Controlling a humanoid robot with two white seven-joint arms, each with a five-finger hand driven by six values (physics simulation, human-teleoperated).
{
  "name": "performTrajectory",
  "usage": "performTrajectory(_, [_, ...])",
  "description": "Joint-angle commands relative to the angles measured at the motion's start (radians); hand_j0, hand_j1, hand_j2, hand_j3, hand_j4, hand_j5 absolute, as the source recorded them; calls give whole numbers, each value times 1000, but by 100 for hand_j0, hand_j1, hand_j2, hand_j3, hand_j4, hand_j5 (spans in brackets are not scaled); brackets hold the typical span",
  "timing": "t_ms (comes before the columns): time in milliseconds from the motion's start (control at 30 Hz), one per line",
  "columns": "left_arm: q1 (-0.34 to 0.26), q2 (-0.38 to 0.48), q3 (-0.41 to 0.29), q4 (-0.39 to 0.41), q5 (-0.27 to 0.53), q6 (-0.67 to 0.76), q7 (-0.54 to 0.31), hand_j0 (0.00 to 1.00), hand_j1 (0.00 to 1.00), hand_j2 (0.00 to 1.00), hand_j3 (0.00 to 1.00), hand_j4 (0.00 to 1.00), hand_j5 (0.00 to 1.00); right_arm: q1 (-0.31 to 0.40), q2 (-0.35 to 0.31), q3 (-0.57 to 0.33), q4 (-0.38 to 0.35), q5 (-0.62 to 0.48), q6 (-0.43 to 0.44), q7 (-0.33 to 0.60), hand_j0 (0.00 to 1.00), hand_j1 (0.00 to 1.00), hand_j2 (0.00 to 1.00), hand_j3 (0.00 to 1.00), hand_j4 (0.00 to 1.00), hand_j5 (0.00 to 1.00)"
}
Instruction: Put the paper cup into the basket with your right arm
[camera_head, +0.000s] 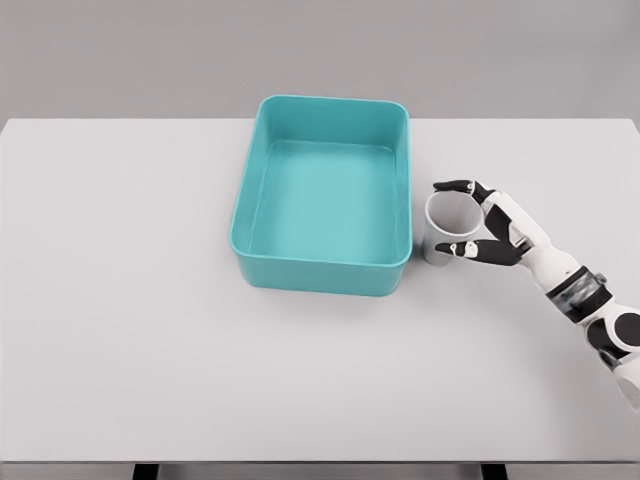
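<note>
A grey paper cup stands upright on the white table, just right of the teal basket. My right hand comes in from the lower right and wraps around the cup: one black-tipped finger lies over the far rim, another across the near side. The cup touches or nearly touches the basket's right wall. The basket holds nothing. My left arm does not show.
The white table stretches wide to the left and in front of the basket. Its front edge runs along the bottom of the view, and a grey wall stands behind it.
</note>
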Motion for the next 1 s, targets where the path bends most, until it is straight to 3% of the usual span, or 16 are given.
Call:
performTrajectory(0, [0, 0, 0, 0, 0, 0, 0, 100, 100, 100, 100, 100, 100, 0, -4, 1, 0, 4, 1, -3, 67, 67, 67, 67, 67, 67])
performTrajectory(567, [0, 0, 0, 0, 0, 0, 0, 100, 100, 100, 100, 100, 100, -26, -61, -21, -74, 4, 1, -3, 67, 67, 67, 67, 67, 67])
performTrajectory(967, [0, 0, 0, 0, 0, 0, 0, 100, 100, 100, 100, 100, 100, -167, -70, -18, -80, -5, 1, -3, 65, 65, 65, 65, 65, 65])
